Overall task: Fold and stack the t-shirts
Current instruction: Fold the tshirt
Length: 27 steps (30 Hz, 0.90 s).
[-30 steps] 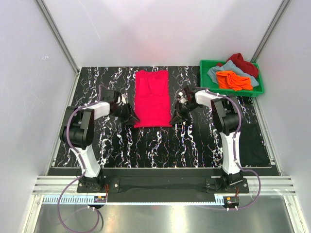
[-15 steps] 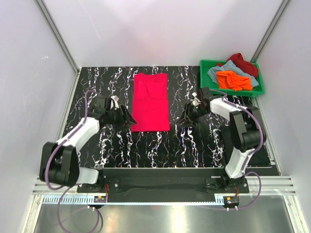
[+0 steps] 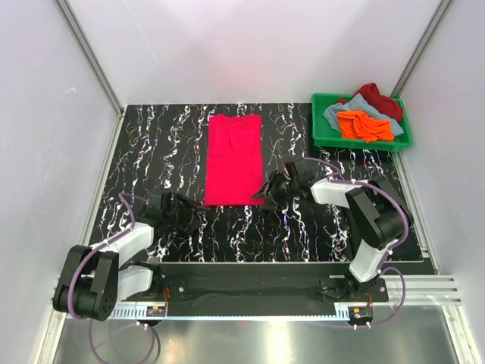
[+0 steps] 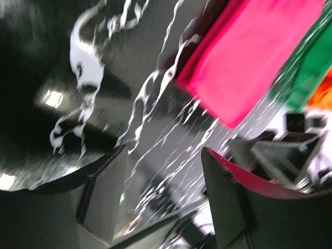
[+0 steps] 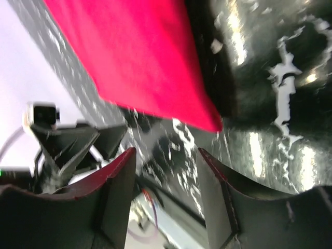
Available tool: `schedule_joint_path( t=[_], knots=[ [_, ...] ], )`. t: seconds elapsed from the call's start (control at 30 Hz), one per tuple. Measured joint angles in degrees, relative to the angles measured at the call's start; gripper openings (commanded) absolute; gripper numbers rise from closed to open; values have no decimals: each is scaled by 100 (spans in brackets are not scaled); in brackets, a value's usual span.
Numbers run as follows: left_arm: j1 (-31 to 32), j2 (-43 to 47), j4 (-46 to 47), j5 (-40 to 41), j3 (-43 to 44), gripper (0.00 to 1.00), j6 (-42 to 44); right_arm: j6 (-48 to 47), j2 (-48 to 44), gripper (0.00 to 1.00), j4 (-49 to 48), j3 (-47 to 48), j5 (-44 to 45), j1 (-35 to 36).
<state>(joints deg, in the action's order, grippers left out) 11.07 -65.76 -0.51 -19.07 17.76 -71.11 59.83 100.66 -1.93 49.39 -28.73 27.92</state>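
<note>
In the top view, the pinkish-red t-shirt [image 3: 233,159] lies flat as a long folded rectangle in the upper middle of the frame, on the black marbled table [image 3: 151,144]. The left gripper [image 3: 192,218] sits low just below and left of the shirt's lower left corner. The right gripper [image 3: 270,189] is just beside its lower right corner; whether either touches the cloth cannot be told here. In the upper right stands a green crate [image 3: 360,145] holding the orange shirt [image 3: 364,125], the grey-blue shirt [image 3: 337,112] and the dark red shirt [image 3: 377,97]. In the left wrist view, which is blurred, the left gripper [image 4: 163,192] has its jaws spread with only table surface between them. The pinkish-red t-shirt [image 4: 249,52] fills the upper right, apart from the fingers [image 4: 104,197], with the green crate [image 4: 306,72] beyond it. In the right wrist view, the right gripper [image 5: 166,192] is likewise spread and holds nothing. The pinkish-red t-shirt [image 5: 140,57] spreads across the upper left, its corner just above the fingers [image 5: 215,202].
</note>
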Motion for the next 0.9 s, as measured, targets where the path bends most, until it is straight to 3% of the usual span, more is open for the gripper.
schedule_joint_path(
  t=[0.37,0.9],
  knots=[
    [46,-542,680,501,22,60,-1327,1307,-245,56,-385,-586,1311,254],
    [111,-1327,920,601,481,54,-1790,2122,-120,50,-717,-647,1567,258]
  ],
)
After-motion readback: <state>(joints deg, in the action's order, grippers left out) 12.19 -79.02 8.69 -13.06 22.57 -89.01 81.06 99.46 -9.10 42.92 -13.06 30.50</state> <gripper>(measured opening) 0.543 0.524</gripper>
